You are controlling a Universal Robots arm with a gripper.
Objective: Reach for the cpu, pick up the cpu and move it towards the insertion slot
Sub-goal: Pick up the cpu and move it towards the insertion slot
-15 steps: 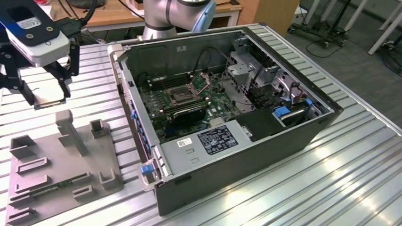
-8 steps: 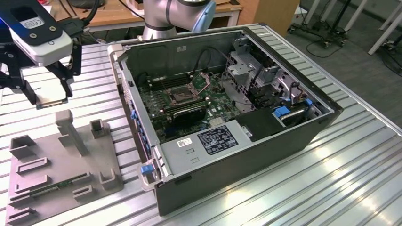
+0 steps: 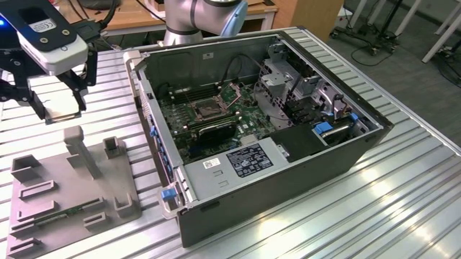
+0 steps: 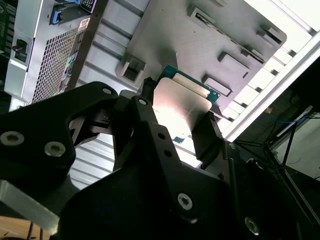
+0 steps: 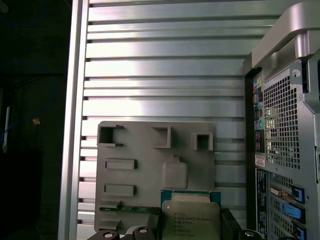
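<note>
Grip: my gripper (image 4: 177,127) is closed on the cpu (image 4: 182,102), with one of my fingers (image 4: 207,135) on each of two opposite edges, as the second wrist view shows.

Where the cpu is: it hangs in the air over one end of the grey tray (image 5: 145,150), touching nothing but my fingers. In the first wrist view it overlaps the tray's edge, just beside the green memory stick (image 5: 127,210) that lies in the tray.

Done: reach and pick-up look finished. The tray's raised square-topped post (image 5: 175,175) is bare, and the chip is off the tray.

Left: nearly the whole carry, by my judgement. The insertion slot (image 3: 209,110) sits on the green motherboard (image 3: 180,116) inside the open computer case (image 3: 288,162). That is well apart from the tray, toward the exterior view's right, and I am on the tray's side of the case wall.

Facing: the pale metal face is turned up toward my wrist. The green underside's rim peeks out round it, so the chip lies roughly flat, level with the tray.

Long axis: none I can tell. The chip looks close to square, and part of it is cut off or covered by my fingers.
</note>
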